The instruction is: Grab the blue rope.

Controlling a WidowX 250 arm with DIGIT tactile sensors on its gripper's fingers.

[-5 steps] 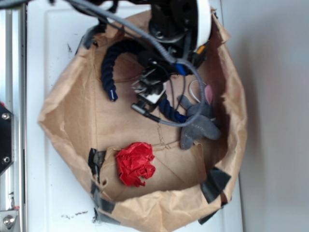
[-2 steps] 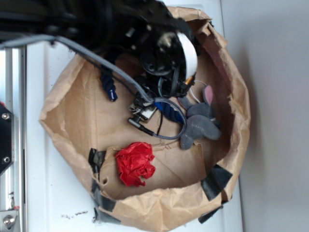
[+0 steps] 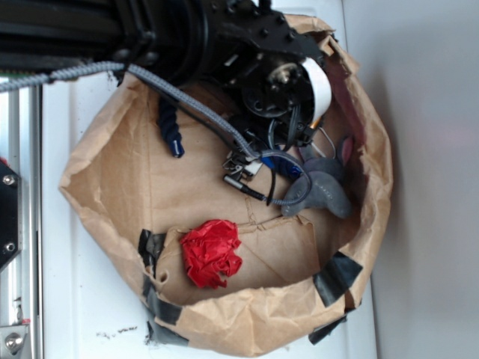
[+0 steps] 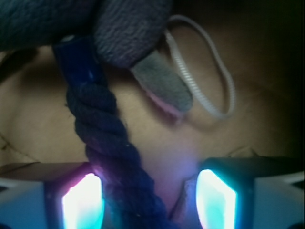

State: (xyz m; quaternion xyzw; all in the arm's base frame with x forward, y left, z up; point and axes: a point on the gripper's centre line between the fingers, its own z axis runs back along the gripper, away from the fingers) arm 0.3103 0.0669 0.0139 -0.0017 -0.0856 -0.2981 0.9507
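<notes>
Two lit fingertips (image 4: 82,202) seen at the bottom of the wrist view, set apart with a gap between them, blue rope (image 4: 107,148) running down through that gap close against the left-hand pad; contact with either pad impossible to tell, gripper (image 4: 148,200) apparently open around the rope rather than closed on it. Rope's brighter blue bound end (image 4: 78,62) tucked just under the grey plush bunny (image 4: 128,33), one grey-and-pink ear (image 4: 164,86) lying beside it, a thin white cord loop (image 4: 209,71) just past the ear. From the exterior view, arm lowered into the brown paper bag (image 3: 105,172), gripper (image 3: 288,161) largely hidden beneath the black wrist housing and white band. Other rope end (image 3: 171,131) showing at the bag's upper left, dark navy with a blue tip, middle stretch hidden under the arm. Bunny (image 3: 322,191) lying at the bag's right side, near the gripper. Crumpled red paper (image 3: 211,253) well apart, near the bag's lower rim. Grey braided cable (image 3: 187,101) draped across the bag toward the wrist.
</notes>
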